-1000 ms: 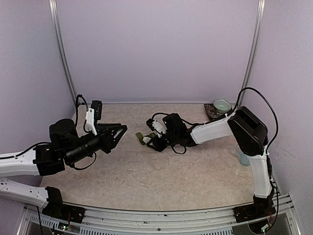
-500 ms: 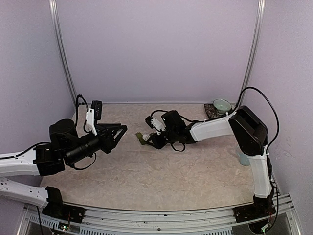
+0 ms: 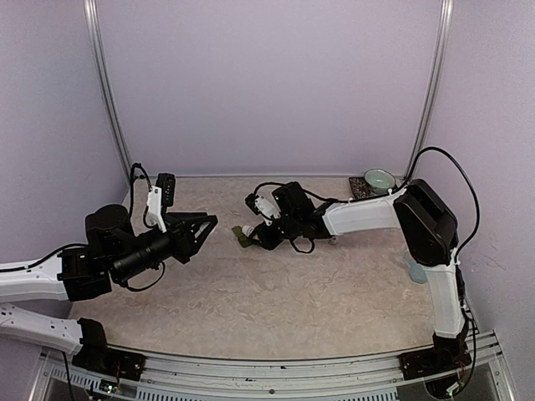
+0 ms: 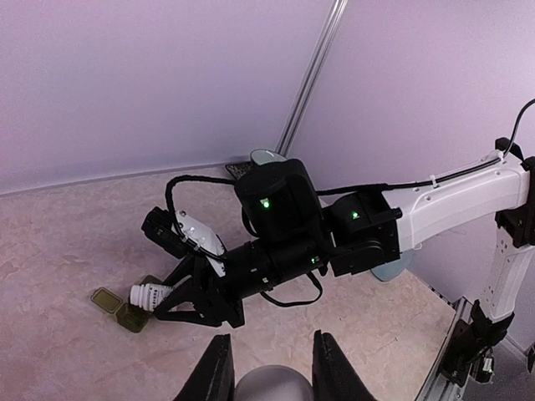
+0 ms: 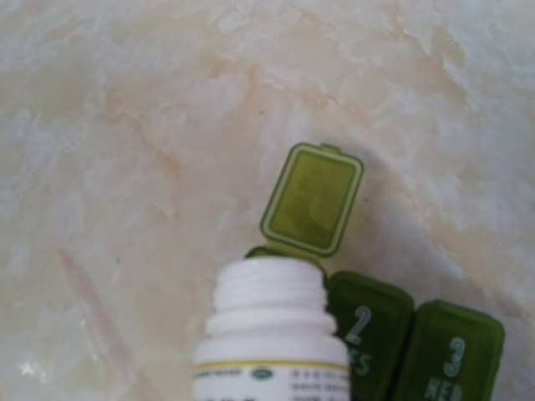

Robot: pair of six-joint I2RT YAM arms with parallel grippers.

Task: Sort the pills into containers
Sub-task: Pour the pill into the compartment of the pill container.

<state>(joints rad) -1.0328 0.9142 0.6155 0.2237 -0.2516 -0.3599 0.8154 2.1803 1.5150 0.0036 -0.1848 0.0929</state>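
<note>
Right gripper (image 4: 173,299) was clamped on the white bottle (image 5: 269,334), which was uncapped and tipped mouth-first toward the containers (image 5: 376,327) on the table (image 3: 334,284). Judged reason for the tilt: to pour pills into the first compartment. Its lid (image 5: 312,199) stood open, hinged back away from the bottle, while compartments 2 and 3 were lidded. In the right wrist view the bottle's mouth covered most of the open compartment, at or just above its rim; contact could not be told. No pill showed at the mouth or on the table, and the compartment floor was hidden. Left gripper (image 4: 272,344) hung raised and well apart, left of the strip and facing it, probably parked clear of the pour. Its fingers (image 4: 219,368) were drawn in, with a grey rounded thing between them at the frame's lower edge. Could not tell whether that was a held cap or part of the gripper.
</note>
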